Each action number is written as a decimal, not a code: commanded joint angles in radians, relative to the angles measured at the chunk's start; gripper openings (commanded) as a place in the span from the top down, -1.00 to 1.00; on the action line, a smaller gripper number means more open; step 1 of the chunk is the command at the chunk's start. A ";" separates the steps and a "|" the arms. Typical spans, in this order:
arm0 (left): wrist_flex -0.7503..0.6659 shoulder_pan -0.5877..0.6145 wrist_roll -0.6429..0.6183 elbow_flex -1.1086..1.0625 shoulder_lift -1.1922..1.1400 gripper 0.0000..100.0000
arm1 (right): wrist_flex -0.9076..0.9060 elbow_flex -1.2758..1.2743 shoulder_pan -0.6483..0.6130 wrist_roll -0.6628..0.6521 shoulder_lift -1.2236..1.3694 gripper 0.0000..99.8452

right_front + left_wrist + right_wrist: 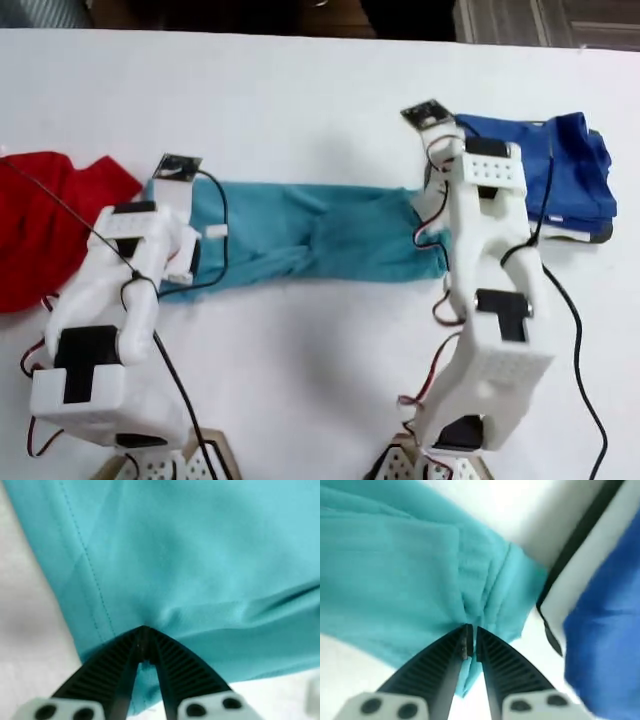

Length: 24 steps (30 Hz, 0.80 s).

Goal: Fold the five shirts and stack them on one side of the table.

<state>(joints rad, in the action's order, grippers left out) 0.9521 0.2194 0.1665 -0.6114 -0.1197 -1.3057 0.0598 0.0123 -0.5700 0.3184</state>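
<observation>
My left claw [144, 632] is pinched on the 9 o'clock end of the teal shirt [310, 235], and my right claw [470, 630] on its 3 o'clock end. The shirt lies stretched across mid-table. I judge 1 fold is in hand. Next, both claws must lift and carry together, evenly, likely towards the blue shirt [575, 180] at 2 o'clock. The red shirt [40, 225] waits at 9 o'clock.

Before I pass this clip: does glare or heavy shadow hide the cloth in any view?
High view: the white table is evenly lit, shadows faint, teal shirt plain to see. Left wrist view: a soft grey shadow on the table beside the shirt. Right wrist view: the table glares white beyond the shirt; cloth at the right claw is well lit.
</observation>
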 commanded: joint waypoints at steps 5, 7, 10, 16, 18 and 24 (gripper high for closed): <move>-0.025 0.029 0.005 0.022 0.005 0.95 | -0.065 0.038 -0.236 0.138 -0.237 0.96; 0.012 0.069 0.005 0.051 0.029 0.95 | -0.038 0.026 -0.306 0.161 -0.216 0.96; 0.100 0.132 0.005 0.124 0.097 0.95 | 0.015 0.011 -0.381 0.190 -0.154 0.96; 0.215 0.302 0.005 0.217 0.244 0.95 | 0.076 0.017 -0.532 0.210 -0.028 0.96; 0.226 0.336 0.011 0.214 0.270 0.95 | 0.091 0.017 -0.579 0.210 0.001 0.96; 0.245 0.397 0.012 0.214 0.278 0.95 | 0.105 0.015 -0.636 0.210 0.102 0.96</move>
<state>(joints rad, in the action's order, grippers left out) 1.1884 0.5877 0.1695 -0.4350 0.1120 -1.2106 0.0614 -0.6076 -0.3690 0.4028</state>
